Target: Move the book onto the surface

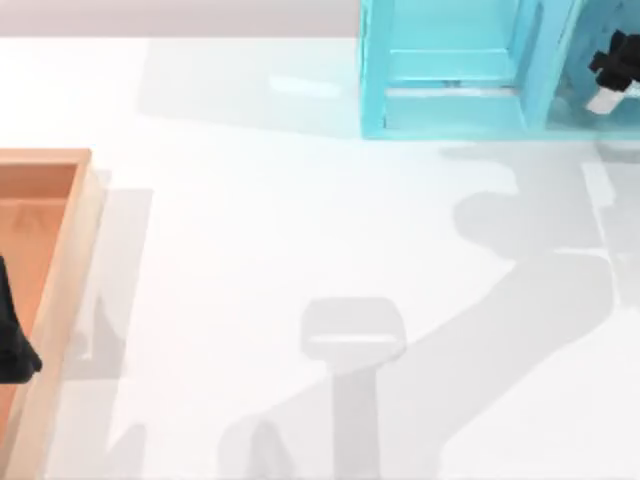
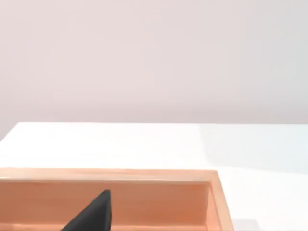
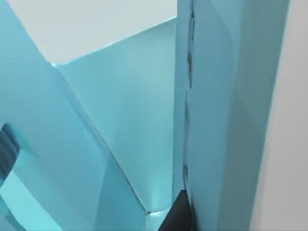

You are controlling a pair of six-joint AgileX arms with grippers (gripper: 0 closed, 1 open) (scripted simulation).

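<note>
At the top view's left edge an orange-brown wooden tray (image 1: 70, 250) is seen, and the left gripper (image 1: 12, 335) is parked over it as a dark shape; from the left wrist view a single dark fingertip (image 2: 94, 214) is visible above the tray's floor, and whether that hand is spread or closed cannot be told; the broad glossy white tabletop (image 1: 250, 250) lies bare across the middle, crossed only by the arms' shadows; at the far right the light cyan shelf unit (image 1: 450, 70) stands at the back edge, and the right gripper (image 1: 612, 75) is placed at its right-hand compartment, its finger spacing not discernible; in the right wrist view cyan panels are pressed close to the camera, with one dark finger (image 3: 178, 214) beside an upright wall; the thick teal-blue book cannot be picked out with confidence in these views, and it is judged to sit inside the shelf; the main risk is judged to be a finger catching a shelf wall, since clearance looks tight; the shelf could be nudged, or the book gripped off-centre and dropped.
</note>
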